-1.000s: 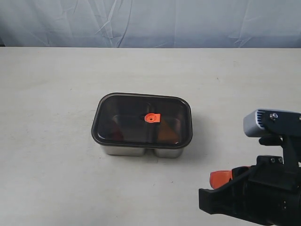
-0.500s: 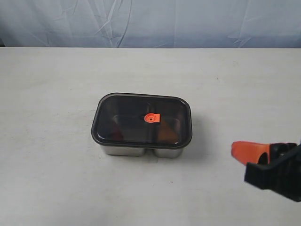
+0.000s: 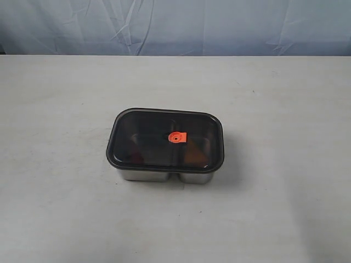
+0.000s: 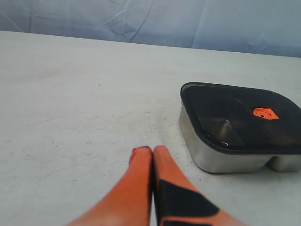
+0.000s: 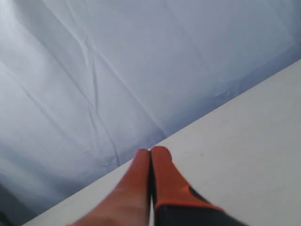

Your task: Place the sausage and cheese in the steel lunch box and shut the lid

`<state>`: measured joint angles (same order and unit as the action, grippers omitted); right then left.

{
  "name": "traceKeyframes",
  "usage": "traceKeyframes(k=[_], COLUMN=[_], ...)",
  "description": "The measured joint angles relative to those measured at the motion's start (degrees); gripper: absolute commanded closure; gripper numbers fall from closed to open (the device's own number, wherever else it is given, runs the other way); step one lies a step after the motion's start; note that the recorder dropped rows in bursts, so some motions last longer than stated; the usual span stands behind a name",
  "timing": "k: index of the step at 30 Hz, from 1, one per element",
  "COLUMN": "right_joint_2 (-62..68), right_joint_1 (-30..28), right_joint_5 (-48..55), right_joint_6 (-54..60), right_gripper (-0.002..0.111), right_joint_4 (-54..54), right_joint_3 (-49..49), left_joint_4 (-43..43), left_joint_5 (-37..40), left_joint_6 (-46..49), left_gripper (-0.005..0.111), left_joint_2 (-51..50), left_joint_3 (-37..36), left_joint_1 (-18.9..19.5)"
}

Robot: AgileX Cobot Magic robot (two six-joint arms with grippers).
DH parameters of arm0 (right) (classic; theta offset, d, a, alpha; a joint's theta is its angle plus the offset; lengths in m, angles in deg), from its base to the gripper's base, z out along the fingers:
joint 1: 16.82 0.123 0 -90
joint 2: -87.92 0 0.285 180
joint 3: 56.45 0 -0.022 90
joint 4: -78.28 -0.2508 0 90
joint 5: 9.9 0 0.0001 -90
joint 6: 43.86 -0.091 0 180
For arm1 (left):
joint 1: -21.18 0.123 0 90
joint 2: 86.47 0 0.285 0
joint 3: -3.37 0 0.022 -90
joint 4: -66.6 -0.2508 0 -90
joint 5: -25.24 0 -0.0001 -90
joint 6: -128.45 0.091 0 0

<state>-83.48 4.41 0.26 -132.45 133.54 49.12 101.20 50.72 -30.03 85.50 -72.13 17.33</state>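
The steel lunch box (image 3: 164,175) stands mid-table with the dark lid (image 3: 153,139) seated flat on it, its orange valve tab (image 3: 177,137) at the centre. Dim reddish and orange shapes show through the lid, but I cannot make out the sausage or the cheese. The left wrist view shows the lunch box (image 4: 221,160) and lid (image 4: 235,117) a short way from my left gripper (image 4: 152,149), which is shut and empty. My right gripper (image 5: 150,151) is shut and empty too, facing the blue backdrop. Neither gripper appears in the exterior view.
A wrinkled blue cloth backdrop (image 3: 175,24) hangs behind the table's far edge. The pale tabletop (image 3: 66,208) surrounds the box on all sides.
The right arm, low at the right of the exterior view a second ago, has drawn back rightward and left that view. The box and lid have not moved.
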Motion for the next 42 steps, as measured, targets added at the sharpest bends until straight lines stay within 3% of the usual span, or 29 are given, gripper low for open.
traceKeyframes(k=[6,24,27,29,31,32,34,36,42], right_joint_2=[-0.4,-0.4,-0.4,-0.4,-0.5,-0.5,-0.5,-0.5,-0.5], right_joint_1=[-8.5,-7.3,-6.4,-6.0,-6.0,-6.0,-6.0,-6.0,-6.0], right_joint_5=[-2.6,-3.9,-3.9,-2.1,2.4,5.1,5.5,5.1,5.1], right_joint_6=[0.2,0.2,0.8,7.7,28.5,45.4,66.2,74.2,77.5], right_gripper=[0.108,0.108,0.108,0.108,0.108,0.108,0.108,0.108,0.108], right_joint_4=[0.1,-0.3,-5.5,-14.6,-31.4,-42.1,-52.5,-54.7,-55.6], right_joint_3=[-2.5,-2.5,-2.5,-2.5,-2.5,-2.5,-2.7,-2.7,-2.7], left_joint_4=[0.0,0.0,0.0,0.0,0.0,0.0,0.0,0.0,0.0], left_joint_5=[0.0,0.0,0.0,0.0,0.0,0.0,0.0,0.0,0.0], left_joint_6=[0.0,0.0,0.0,0.0,0.0,0.0,0.0,0.0,0.0], left_gripper=[0.107,0.107,0.107,0.107,0.107,0.107,0.107,0.107,0.107], left_joint_2=[0.0,0.0,0.0,0.0,0.0,0.0,0.0,0.0,0.0], left_joint_3=[0.0,0.0,0.0,0.0,0.0,0.0,0.0,0.0,0.0], left_joint_1=[0.0,0.0,0.0,0.0,0.0,0.0,0.0,0.0,0.0])
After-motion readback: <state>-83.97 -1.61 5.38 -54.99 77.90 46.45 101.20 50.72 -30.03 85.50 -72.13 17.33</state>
